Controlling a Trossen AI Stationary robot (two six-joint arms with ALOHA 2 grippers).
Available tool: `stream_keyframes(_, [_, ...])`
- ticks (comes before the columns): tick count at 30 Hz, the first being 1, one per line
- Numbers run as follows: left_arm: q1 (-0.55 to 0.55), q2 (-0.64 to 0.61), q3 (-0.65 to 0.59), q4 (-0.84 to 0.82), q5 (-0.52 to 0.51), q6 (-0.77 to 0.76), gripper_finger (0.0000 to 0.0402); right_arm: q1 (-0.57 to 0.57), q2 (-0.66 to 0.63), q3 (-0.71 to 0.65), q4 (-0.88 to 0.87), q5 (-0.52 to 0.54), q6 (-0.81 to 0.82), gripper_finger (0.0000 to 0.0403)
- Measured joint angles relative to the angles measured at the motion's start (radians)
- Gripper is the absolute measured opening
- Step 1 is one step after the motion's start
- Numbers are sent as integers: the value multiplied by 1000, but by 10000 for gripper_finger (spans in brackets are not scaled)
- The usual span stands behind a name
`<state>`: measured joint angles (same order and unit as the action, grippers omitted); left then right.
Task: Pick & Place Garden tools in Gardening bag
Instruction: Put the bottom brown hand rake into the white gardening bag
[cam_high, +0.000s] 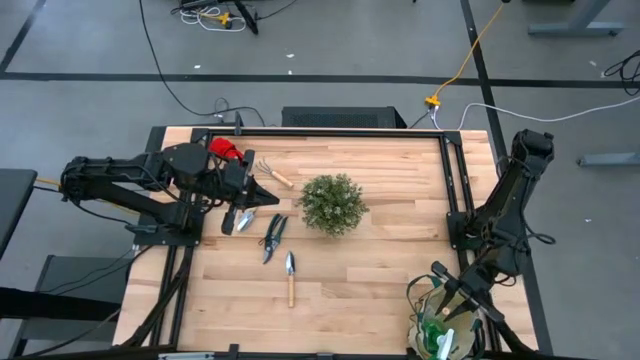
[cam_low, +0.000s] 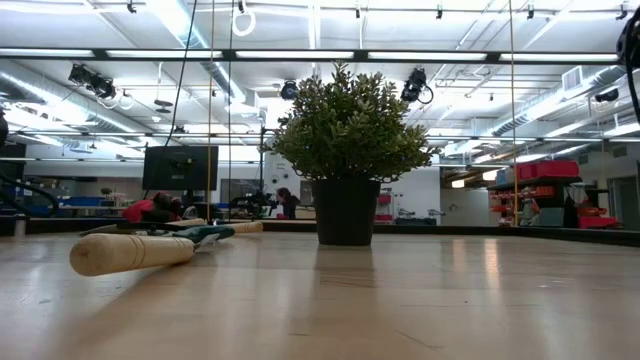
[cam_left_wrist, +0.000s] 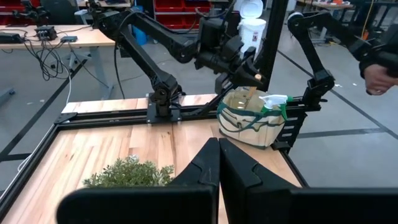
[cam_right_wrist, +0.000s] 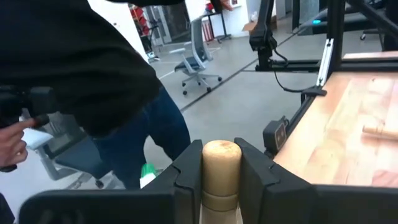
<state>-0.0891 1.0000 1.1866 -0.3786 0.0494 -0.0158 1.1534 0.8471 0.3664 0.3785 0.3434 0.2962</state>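
Observation:
The gardening bag (cam_left_wrist: 252, 121), beige with green trim, stands at the table's near right corner (cam_high: 440, 325); a green-and-white spray bottle (cam_left_wrist: 273, 102) sticks out of it. My right gripper (cam_left_wrist: 249, 71) hangs just over the bag's mouth, shut on a wooden-handled tool (cam_right_wrist: 221, 165). My left gripper (cam_left_wrist: 219, 163) is shut with nothing in it, held above the table's left part (cam_high: 240, 205). On the table lie red gloves (cam_high: 225, 150), a rake (cam_high: 272, 172), pruning shears (cam_high: 272, 235) and a trowel (cam_high: 290, 275). My right gripper pinches the tool's wooden handle between its two fingers, one on each side, near the handle's rounded free end (cam_right_wrist: 221, 152). That end shows between the fingertips. The tool is lifted clear of the table; its metal part is hidden inside the bag.
A bushy green plant (cam_high: 332, 204) in a dark pot (cam_low: 345, 210) stands mid-table. Another metal tool (cam_high: 240, 218) lies under my left gripper. A person in dark clothes (cam_right_wrist: 81, 81) stands beyond the table's near right corner. Bare wood lies between plant and bag.

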Motion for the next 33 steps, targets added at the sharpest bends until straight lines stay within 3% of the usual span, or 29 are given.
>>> stream_keyframes(20, [0, 0, 0, 0, -2, 0, 5, 0, 0, -21, 3, -22, 12, 72])
stream_keyframes(33, [0, 0, 0, 0, -4, 0, 5, -3, 0, -20, -105, 7, 4, 73])
